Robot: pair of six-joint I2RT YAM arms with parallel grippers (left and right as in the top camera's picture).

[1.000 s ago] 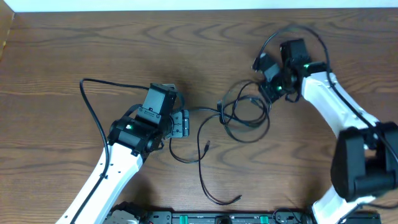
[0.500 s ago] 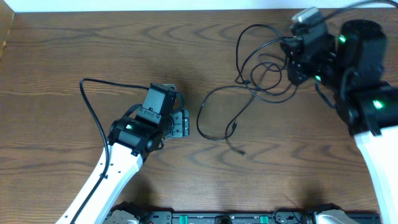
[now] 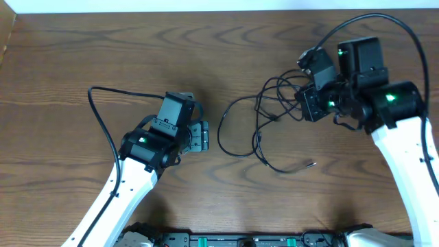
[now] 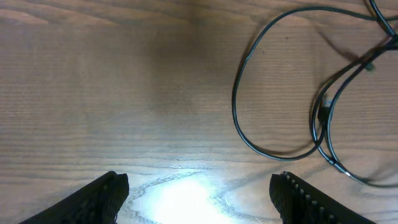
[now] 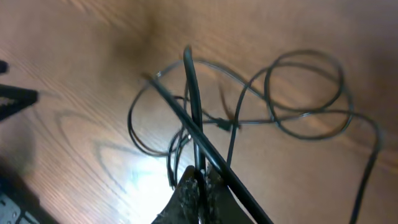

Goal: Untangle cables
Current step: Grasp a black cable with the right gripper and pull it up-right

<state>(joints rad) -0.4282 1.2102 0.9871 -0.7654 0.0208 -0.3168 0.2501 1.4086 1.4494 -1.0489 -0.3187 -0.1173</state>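
My right gripper (image 3: 310,104) is pressed tight together on the cables (image 3: 219,134), and in my right wrist view the fingertips (image 5: 200,186) pinch one thin black strand (image 5: 194,106) that runs straight out from between the pads. A second strand crosses it at a slant just beside them. From that pinch the bundle hangs down toward the wooden table (image 3: 103,55) on my right side of the middle. It spreads into several overlapping loops that cross one another close to the gripper, and I cannot tell which strand passes over which. Farther out, one wide loop curves away toward my other arm and lies flat on the wood. A loose tail runs off below the tangle and ends in a small silvery plug tip (image 3: 312,164) resting on the table, well apart from both hands. My left gripper (image 3: 199,136) is spread wide with nothing between its jaws. In my left wrist view its two dark fingers (image 4: 112,190) frame only bare, brightly lit wood. The near edge of that wide loop (image 4: 235,106) lies just ahead of them, apart from both tips. Behind my left arm its own thicker black wiring (image 3: 96,113) arcs over the table
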